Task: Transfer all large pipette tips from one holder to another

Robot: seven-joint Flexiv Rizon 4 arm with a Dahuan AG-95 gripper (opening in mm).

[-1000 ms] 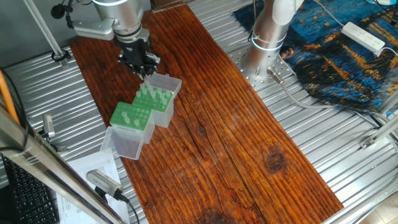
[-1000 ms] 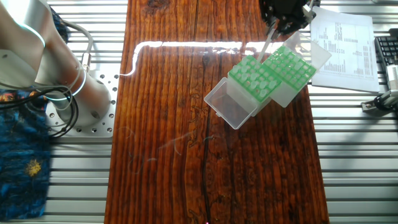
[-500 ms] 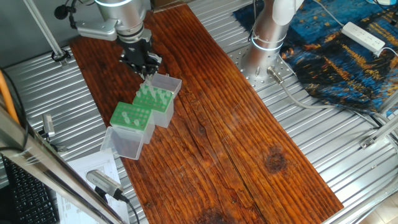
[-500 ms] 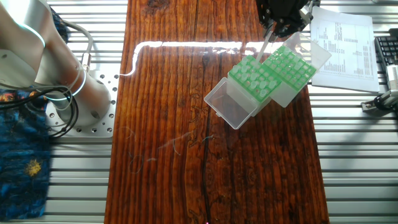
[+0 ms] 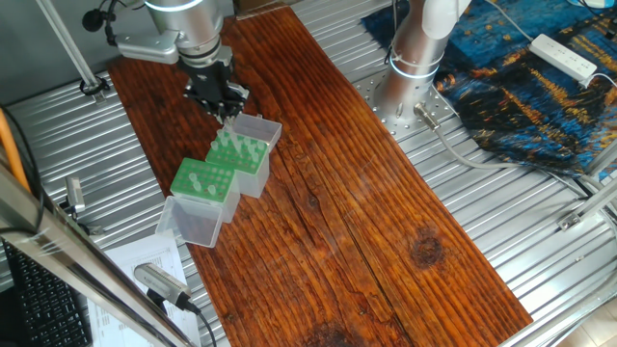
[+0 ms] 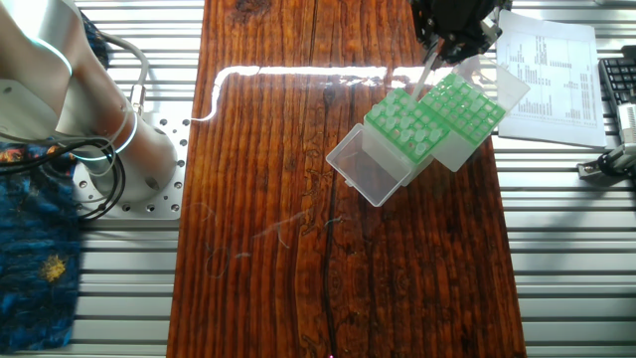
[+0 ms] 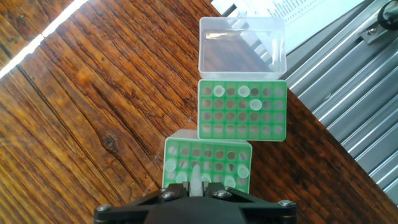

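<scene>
while our gripper (image 7: 198,186) pinched one large pipette tip (image 6: 425,78) | tip axis near-vertical, pointing down | we judged the far rack (image 7: 242,111) straight ahead, beyond the near rack (image 7: 207,160)

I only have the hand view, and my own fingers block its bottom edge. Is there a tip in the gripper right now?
Observer: Yes. In the other fixed view the gripper is shut on one pipette tip, which slants down from the fingers.
Operator: Does the nearer rack have a lid too? I only see the far one's.
Observer: It does. A clear lid lies open beside the nearer rack, on the side away from the other rack.
</scene>
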